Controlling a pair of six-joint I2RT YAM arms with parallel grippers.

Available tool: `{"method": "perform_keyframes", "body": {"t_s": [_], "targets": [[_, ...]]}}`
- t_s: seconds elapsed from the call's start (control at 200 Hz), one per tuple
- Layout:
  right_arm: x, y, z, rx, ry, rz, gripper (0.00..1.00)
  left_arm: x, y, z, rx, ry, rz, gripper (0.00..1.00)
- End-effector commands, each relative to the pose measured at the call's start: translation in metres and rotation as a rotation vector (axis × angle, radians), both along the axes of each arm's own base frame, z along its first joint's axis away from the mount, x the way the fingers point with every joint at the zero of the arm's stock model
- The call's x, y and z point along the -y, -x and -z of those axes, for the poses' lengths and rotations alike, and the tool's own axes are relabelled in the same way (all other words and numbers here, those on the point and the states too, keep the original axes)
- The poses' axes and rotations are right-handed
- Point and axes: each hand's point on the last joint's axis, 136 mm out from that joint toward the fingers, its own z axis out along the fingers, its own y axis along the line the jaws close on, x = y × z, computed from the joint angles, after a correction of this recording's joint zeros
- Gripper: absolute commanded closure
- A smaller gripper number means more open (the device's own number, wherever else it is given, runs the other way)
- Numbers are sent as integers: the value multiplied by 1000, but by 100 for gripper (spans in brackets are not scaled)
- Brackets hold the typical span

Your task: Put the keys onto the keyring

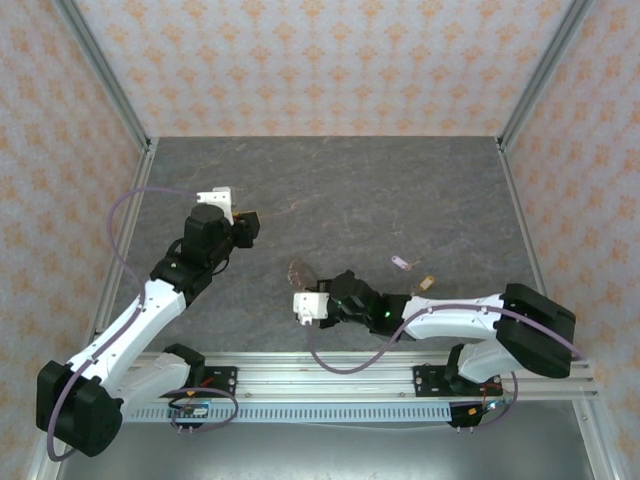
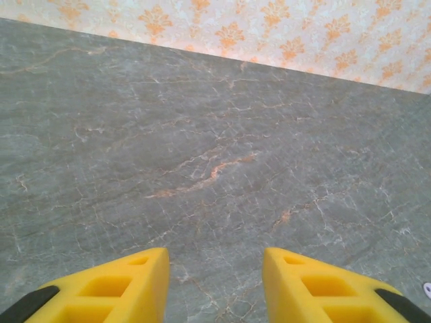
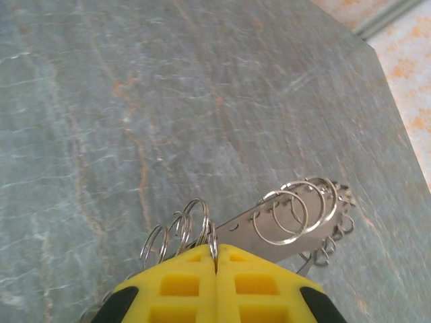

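Right fingers (image 3: 178,286) clamp the keyring (image 3: 246,232); left fingers (image 2: 114,286) stand apart, empty. I judge the thin edge grip could slip, dropping it.

Grey marbled tabletop (image 1: 400,190) with orange veins; pale wallpaper (image 1: 300,60) with orange floral motifs; yellow jaws; silver keyring (image 3: 236,227); white-and-black arms (image 1: 120,335); purple cables (image 1: 350,372).

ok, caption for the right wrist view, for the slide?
Right gripper shut on the keyring, a metal strip carrying wire rings, grey table beyond.
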Motion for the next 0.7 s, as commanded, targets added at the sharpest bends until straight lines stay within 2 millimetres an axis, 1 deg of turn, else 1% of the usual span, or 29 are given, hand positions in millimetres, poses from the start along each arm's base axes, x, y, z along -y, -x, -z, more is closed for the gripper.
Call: {"method": "perform_keyframes", "body": {"t_s": [0.0,0.05,0.1,0.145,0.185,0.245,0.29,0.36,0.405,0.46,0.495,0.55,0.616,0.696], "targets": [[-3,17,16,-13,76,-76,100,-11,-4,-8,40,1,-58,59],[-4,22,25,-47,108,-91,100,-10,-5,-8,42,6,-59,59],[-3,19,32,-42,140,-76,100,-9,-7,-7,37,7,-56,59],[-2,14,33,-20,136,-51,100,-8,-7,-8,33,8,-52,60],[-2,9,28,-1,108,-24,100,-8,-6,-8,31,8,-51,60],[-3,-3,13,3,35,55,100,-9,-5,-10,39,10,-52,60],[-4,-11,0,-33,-29,107,100,-8,-4,-11,44,8,-47,61],[-3,-28,-32,-168,-202,190,100,-7,-3,-13,51,5,-36,61],[2,-41,-51,-223,-308,237,100,-8,-3,-14,48,2,-36,62],[10,-52,-59,-234,-364,276,100,-7,-3,-16,51,1,-30,62],[12,-53,-55,-227,-350,277,100,-7,-2,-17,51,0,-31,62],[11,-50,-39,-220,-284,254,100,-7,-2,-19,59,4,-32,62],[8,-48,-23,-223,-236,267,100,-7,-3,-19,62,8,-33,62],[6,-49,-13,-180,-207,290,100,-6,-4,-21,62,8,-30,62]]}}
